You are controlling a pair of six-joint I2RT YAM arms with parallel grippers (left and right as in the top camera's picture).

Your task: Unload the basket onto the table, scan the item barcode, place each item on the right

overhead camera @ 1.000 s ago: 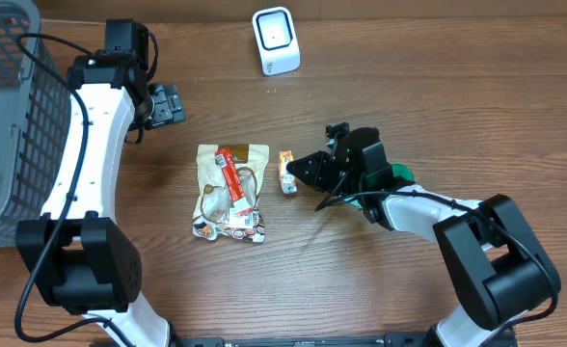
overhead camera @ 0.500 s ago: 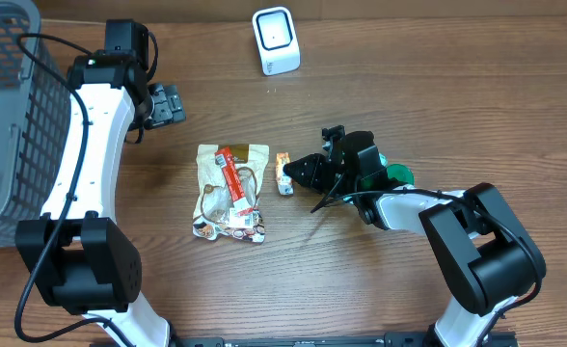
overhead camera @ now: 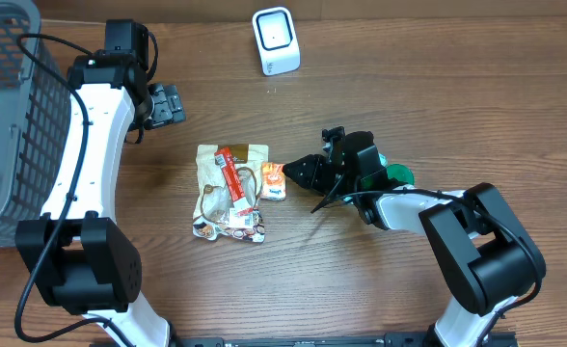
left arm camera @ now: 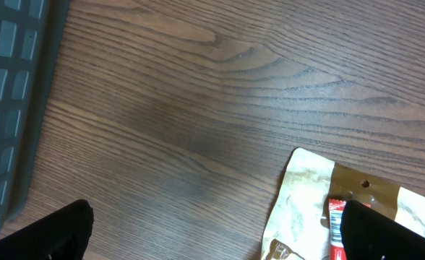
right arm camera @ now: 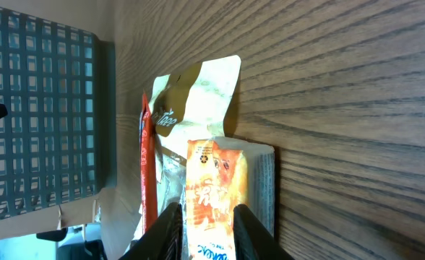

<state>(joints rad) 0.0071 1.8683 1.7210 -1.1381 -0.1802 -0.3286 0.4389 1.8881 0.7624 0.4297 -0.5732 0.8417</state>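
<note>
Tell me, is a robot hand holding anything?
Left gripper: nothing. Right gripper: its fingers flank the orange packet at its near end; whether they grip cannot be told.

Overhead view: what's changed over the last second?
The small orange packet, standing on edge in the right gripper before, has tipped flat toward the large pouch. The jaws have eased apart, apparently releasing it. The right arm's elbow shifted slightly. The left gripper, large pouch, scanner and basket stayed put.
</note>
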